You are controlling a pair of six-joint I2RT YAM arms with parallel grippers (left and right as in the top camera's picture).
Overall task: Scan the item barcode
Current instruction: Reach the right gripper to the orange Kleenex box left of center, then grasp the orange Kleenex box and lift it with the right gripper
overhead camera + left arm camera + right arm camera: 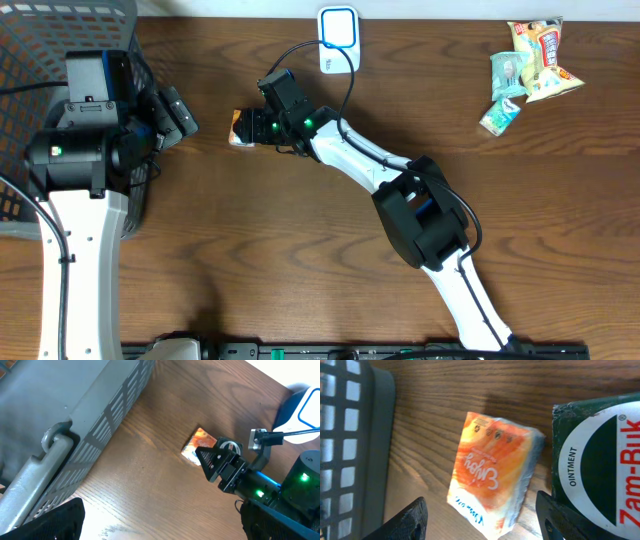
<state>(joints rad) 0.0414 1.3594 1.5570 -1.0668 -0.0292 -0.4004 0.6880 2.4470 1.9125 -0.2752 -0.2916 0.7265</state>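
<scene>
An orange and white tissue packet (492, 485) lies flat on the wooden table, also seen as the packet (237, 127) and the packet (198, 442). Right beside it is a green Zam-Buk ointment box (600, 465). My right gripper (485, 525) is open, one finger on each side of the packet's near end and neither touching it. From above, the right gripper (256, 127) covers most of the box. A white and blue barcode scanner (338, 40) stands at the back of the table. My left gripper (160, 530) is wide open with nothing in it, next to the basket.
A grey slatted basket (60, 30) fills the far left, its wall (350, 435) close to the packet. Several snack packets (530, 60) lie at the back right. The right wrist camera's cable (350, 85) runs along my right arm.
</scene>
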